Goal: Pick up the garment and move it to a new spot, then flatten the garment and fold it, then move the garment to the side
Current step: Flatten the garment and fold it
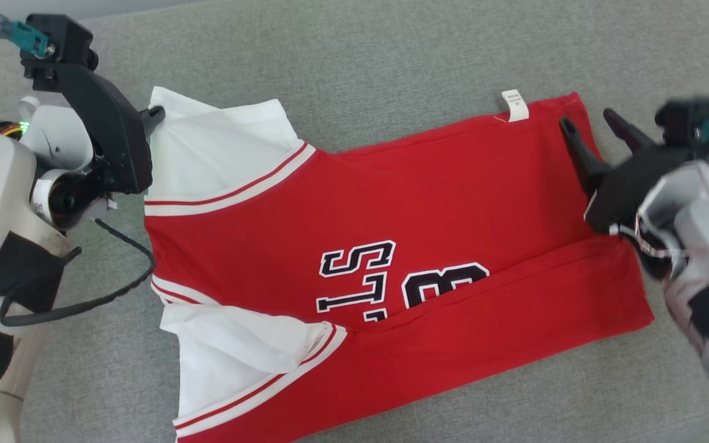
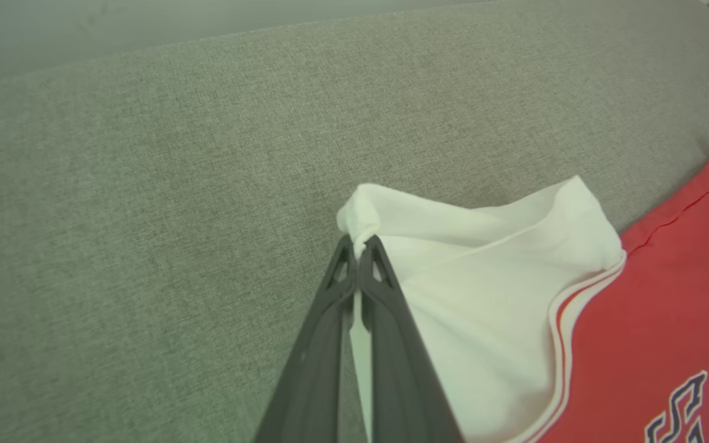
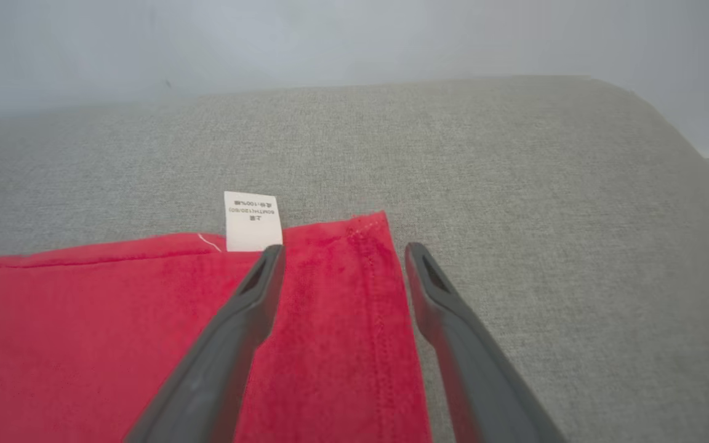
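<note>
garment [image 1: 453, 184] [image 2: 668, 295] [image 3: 84, 320]: red jersey with white sleeves, lying flat on the grey cushion [image 1: 391, 55].

writing: black block print [image 1: 391, 283] outlined in white, turned sideways in the head view. it looks like "s", "t" and a numeral, 3 or 8. the lower part is covered by the fold, so i can't read the whole word. white care label [image 1: 514, 104] [image 3: 253, 220] sticks out of the far side seam near the hem. it has a few lines of tiny print, too small to read.

orientation: the long axis runs left-right across the head view, slightly tilted, with the shoulder end toward the robot's left and the hem toward its right. the near long edge is folded up over the body.

the far sleeve [image 1: 219, 147] [image 2: 484, 277] and near sleeve [image 1: 231, 357] are both at the left end, and both are wrinkled.

left gripper [image 1: 154, 114] [image 2: 359, 241]: fingers together, pinching the bunched outer corner of the far sleeve.

right gripper [image 1: 588, 120] [image 3: 345, 249]: fingers spread wide at the far hem corner, just beside the label. one finger is over red cloth, the other over bare cushion past the hem edge. can't tell if they touch the fabric.
</note>
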You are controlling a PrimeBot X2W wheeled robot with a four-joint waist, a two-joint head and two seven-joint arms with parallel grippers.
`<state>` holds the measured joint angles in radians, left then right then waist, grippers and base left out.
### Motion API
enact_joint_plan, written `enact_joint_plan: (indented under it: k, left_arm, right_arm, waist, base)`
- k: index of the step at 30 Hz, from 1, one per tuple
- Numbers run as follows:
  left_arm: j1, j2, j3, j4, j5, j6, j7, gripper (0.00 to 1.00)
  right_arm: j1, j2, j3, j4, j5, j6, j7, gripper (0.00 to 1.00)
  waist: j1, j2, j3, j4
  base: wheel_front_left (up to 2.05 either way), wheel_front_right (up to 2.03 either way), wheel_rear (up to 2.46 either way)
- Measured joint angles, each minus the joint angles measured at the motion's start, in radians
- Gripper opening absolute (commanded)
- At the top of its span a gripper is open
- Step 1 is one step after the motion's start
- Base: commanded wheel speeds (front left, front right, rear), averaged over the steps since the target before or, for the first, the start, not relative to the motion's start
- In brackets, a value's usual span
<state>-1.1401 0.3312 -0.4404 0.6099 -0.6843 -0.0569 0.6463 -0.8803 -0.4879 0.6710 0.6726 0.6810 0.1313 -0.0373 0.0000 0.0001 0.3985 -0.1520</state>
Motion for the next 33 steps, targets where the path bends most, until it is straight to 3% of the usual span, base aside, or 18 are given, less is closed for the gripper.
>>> enact_joint_plan:
  k: [2, 9, 20, 21, 23, 24, 25, 26, 27, 33]
  left_arm:
    - [-0.009, 0.000, -0.004, 0.002, 0.000, -0.002, 0.000, 0.00]
    - [-0.019, 0.002, -0.011, 0.003, 0.000, -0.002, 0.004, 0.00]
    - [-0.039, 0.002, -0.020, -0.004, 0.000, 0.001, 0.008, 0.00]
    - [-0.039, 0.002, -0.022, -0.004, 0.000, 0.001, 0.008, 0.00]
    - [-0.039, 0.002, -0.025, -0.004, 0.000, 0.001, 0.009, 0.00]
    - [-0.039, 0.003, -0.026, -0.004, 0.000, 0.001, 0.008, 0.00]
    - [-0.039, 0.004, -0.026, -0.004, 0.000, 0.001, 0.008, 0.00]
    - [-0.039, 0.004, -0.027, -0.003, 0.000, 0.001, 0.008, 0.00]
    - [-0.039, 0.005, -0.028, -0.003, 0.000, 0.001, 0.008, 0.00]
    - [-0.042, 0.011, -0.034, -0.006, 0.001, -0.002, 0.002, 0.00]
  right_arm:
    - [-0.078, -0.011, 0.047, 0.042, 0.019, 0.000, 0.093, 1.00]
    - [-0.203, -0.012, 0.120, 0.153, 0.043, 0.000, 0.261, 1.00]
    - [-0.290, 0.012, 0.188, 0.250, 0.095, 0.000, 0.279, 1.00]
    - [-0.296, 0.013, 0.195, 0.256, 0.097, 0.000, 0.277, 0.94]
    - [-0.303, 0.016, 0.208, 0.265, 0.106, 0.000, 0.275, 0.66]
    - [-0.303, 0.018, 0.216, 0.269, 0.112, 0.000, 0.275, 0.66]
    - [-0.304, 0.020, 0.224, 0.274, 0.115, 0.000, 0.275, 0.32]
    - [-0.305, 0.021, 0.232, 0.277, 0.117, 0.000, 0.275, 0.12]
    - [-0.308, 0.021, 0.238, 0.280, 0.122, 0.000, 0.275, 0.00]
    - [-0.327, 0.020, 0.267, 0.290, 0.148, 0.000, 0.264, 0.00]
  waist:
    - [0.0000, 0.0000, 0.005, 0.006]
    - [0.0000, 0.0000, 0.016, 0.011]
    - [0.0000, 0.0000, 0.044, 0.024]
    - [0.0000, 0.0000, 0.046, 0.025]
    - [0.0000, 0.0000, 0.047, 0.027]
    - [0.0000, 0.0000, 0.048, 0.027]
    - [0.0000, 0.0000, 0.047, 0.028]
    - [0.0000, 0.0000, 0.047, 0.028]
    - [0.0000, 0.0000, 0.046, 0.029]
    - [0.0000, 0.0000, 0.044, 0.031]
  base:
    - [0.00, 0.00, 0.00]
    - [0.00, 0.00, 0.00]
    - [0.00, 0.00, 0.00]
    - [0.00, 0.00, 0.00]
    - [0.00, 0.00, 0.00]
    - [0.00, 0.00, 0.00]
    - [0.00, 0.00, 0.00]
    - [0.00, 0.00, 0.00]
    - [0.00, 0.00, 0.00]
    - [0.00, 0.00, 0.00]
